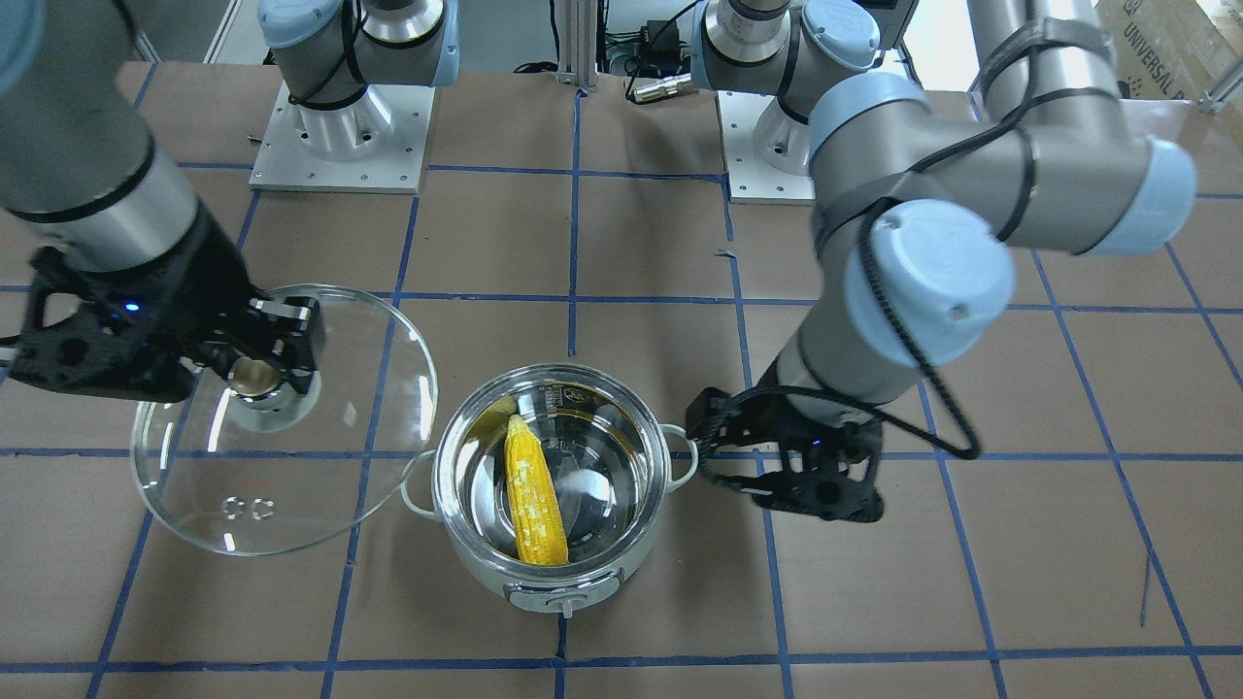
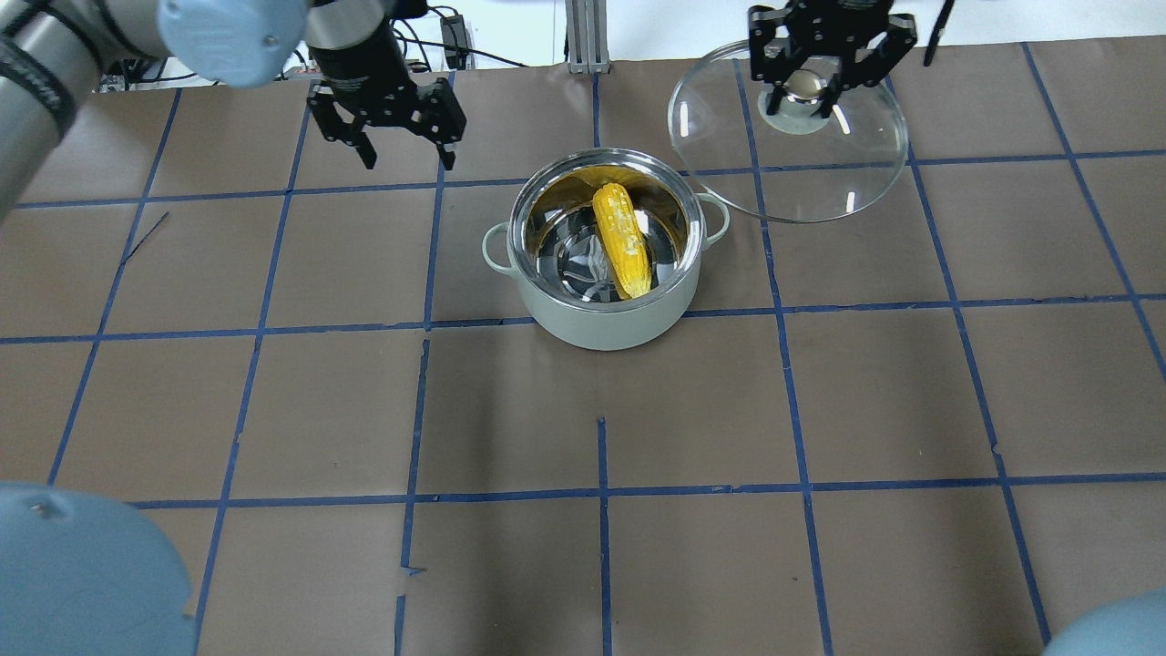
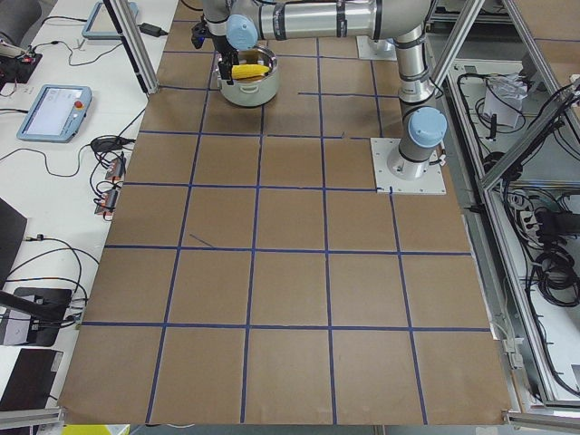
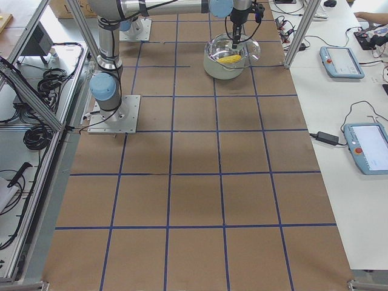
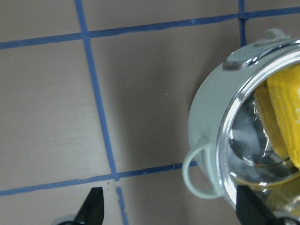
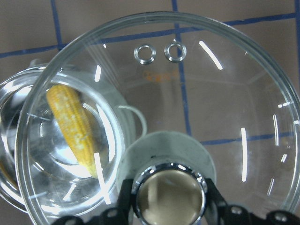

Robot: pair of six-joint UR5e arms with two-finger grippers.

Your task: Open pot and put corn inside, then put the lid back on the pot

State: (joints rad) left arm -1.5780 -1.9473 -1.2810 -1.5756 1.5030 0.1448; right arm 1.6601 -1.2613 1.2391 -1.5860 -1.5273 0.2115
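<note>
The pale grey-white pot (image 2: pixel 601 323) stands open at the table's middle, its control knob (image 1: pixel 566 604) facing away from me. The yellow corn (image 2: pixel 622 239) lies inside on the steel bottom; it also shows in the front view (image 1: pixel 534 495). My right gripper (image 2: pixel 806 87) is shut on the beige knob (image 6: pixel 168 192) of the clear glass lid (image 2: pixel 802 173). It holds the lid in the air beside the pot, on my right. My left gripper (image 2: pixel 407 155) is open and empty, left of the pot. The left wrist view shows the pot's handle (image 5: pixel 197 173).
The table is brown paper with a blue tape grid. My two base plates (image 1: pixel 340 136) (image 1: pixel 767 146) sit at the near edge. A side bench with tablets (image 4: pixel 342 60) runs beyond the far edge, where an operator's hand (image 4: pixel 370 18) shows.
</note>
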